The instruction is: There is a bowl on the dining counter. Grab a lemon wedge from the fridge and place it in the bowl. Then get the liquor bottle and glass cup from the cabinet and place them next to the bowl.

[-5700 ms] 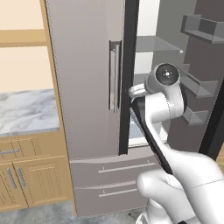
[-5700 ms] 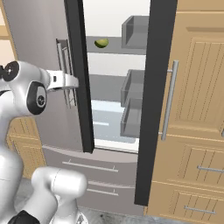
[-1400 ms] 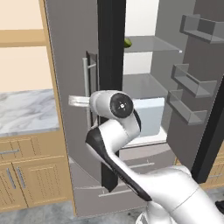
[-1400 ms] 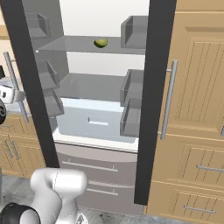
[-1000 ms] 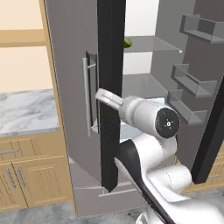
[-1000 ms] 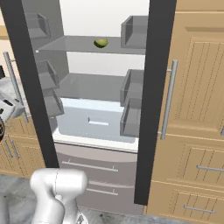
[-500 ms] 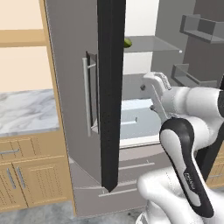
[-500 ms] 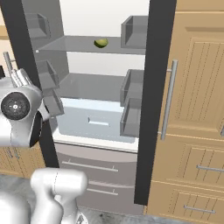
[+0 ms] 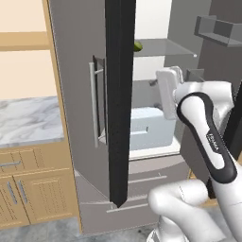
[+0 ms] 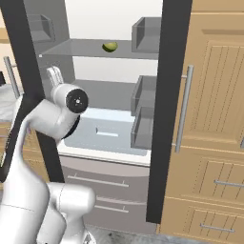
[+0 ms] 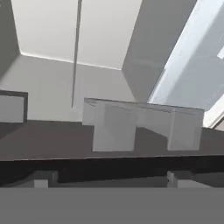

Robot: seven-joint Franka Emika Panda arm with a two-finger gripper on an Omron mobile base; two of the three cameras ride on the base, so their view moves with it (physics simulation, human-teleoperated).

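Claw: two-finger gripper (image 11: pixel 109 178) at lower centre of the hand view, its two small dark finger tips (image 11: pixel 177 176) standing wide apart with nothing between them; judged ready for a pick, not yet reaching.
Claw aim: it looks into the pale grey fridge interior, past a grey door-bin wall (image 11: pixel 131 124) at frame centre.
Arm: white Franka arm with dark joints (image 10: pixel 71 102), raised at the left of the right base view, wrist in front of the open compartment.
Fridge: tall grey steel French-door fridge (image 9: pixel 75 94); both doors swung out, dark edges toward the cameras, so the shelves are reachable.
Task's thing: small yellow-green lemon wedge (image 10: pixel 110 46), upper centre of the right base view, lying on the clear glass shelf (image 10: pixel 86 49), above the hand and well apart from it.
Below: pale blue-white crisper drawer (image 10: pixel 107 133), shut.
Next (judgement): raise the hand to the shelf, approach the wedge level.
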